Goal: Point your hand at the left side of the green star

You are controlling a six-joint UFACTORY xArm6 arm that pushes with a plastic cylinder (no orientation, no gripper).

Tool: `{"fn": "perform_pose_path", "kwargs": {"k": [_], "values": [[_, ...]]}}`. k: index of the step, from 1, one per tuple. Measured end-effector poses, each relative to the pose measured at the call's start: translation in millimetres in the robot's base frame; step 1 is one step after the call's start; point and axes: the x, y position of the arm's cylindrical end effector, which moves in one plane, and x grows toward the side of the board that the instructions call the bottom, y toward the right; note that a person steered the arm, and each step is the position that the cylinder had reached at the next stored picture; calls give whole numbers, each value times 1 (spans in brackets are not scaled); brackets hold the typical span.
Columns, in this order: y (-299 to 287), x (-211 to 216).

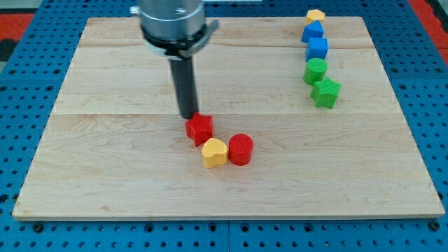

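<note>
The green star (325, 92) lies at the view's right, at the lower end of a column of blocks. My tip (188, 116) stands near the board's middle, far to the left of the green star. The tip touches or nearly touches the upper left edge of a red star-like block (199, 129).
Above the green star stand a green cylinder (316, 71), a blue cube (317, 48), a second blue block (312, 31) and a yellow block (316, 15). A yellow heart (214, 152) and a red cylinder (240, 148) lie below the red star. The wooden board (105, 154) rests on a blue pegboard.
</note>
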Motion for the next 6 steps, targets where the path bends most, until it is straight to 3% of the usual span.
{"fn": "perform_pose_path", "kwargs": {"k": [1,2,3,4,5,6], "values": [[31,-7],[72,-61],[72,-109],[78,-113],[132,-18],[228,33]]}}
